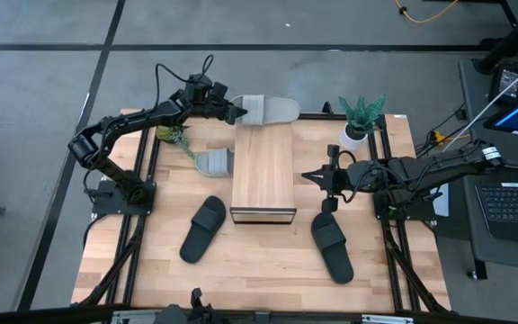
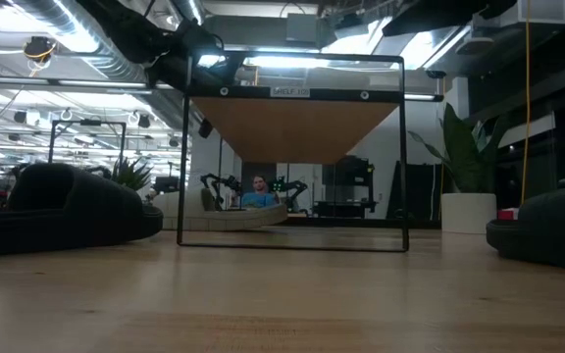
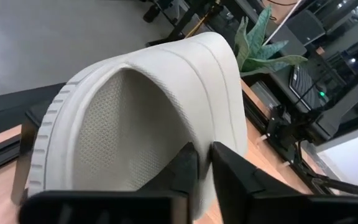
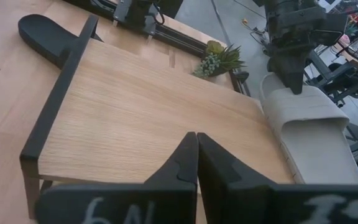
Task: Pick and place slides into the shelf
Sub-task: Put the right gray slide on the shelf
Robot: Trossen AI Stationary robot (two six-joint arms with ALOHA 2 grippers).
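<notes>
The shelf (image 1: pixel 263 175) stands mid-table, with a wood-plank top and a dark frame (image 2: pixel 292 157). My left gripper (image 1: pixel 233 110) is at the shelf's far end, shut on a light grey slide (image 1: pixel 270 110) that lies level there. A second grey slide (image 1: pixel 214 162) lies on its sole partly inside the shelf, sticking out at its left side. Two black slides rest on the table, one near-left (image 1: pixel 203 228) and one near-right (image 1: pixel 333 245). My right gripper (image 1: pixel 317 177) is shut and hovers at the shelf's right side, touching nothing (image 4: pixel 196 149). My left gripper pinches the grey slide's wide strap at its edge (image 3: pixel 205 155), with one finger (image 3: pixel 182 171) inside the strap's opening and the other finger (image 3: pixel 235 171) outside. It comes from the table's left side. The slide (image 4: pixel 306 127) sticks out level past the fingers; whether it rests on anything I cannot tell.
A potted plant (image 1: pixel 360 117) stands at the far right corner and a green sprig (image 1: pixel 174 135) lies far left. Metal rails edge the table. Bare wood shows between the black slides (image 1: pixel 263 256). A person sits in the room beyond (image 2: pixel 259 196).
</notes>
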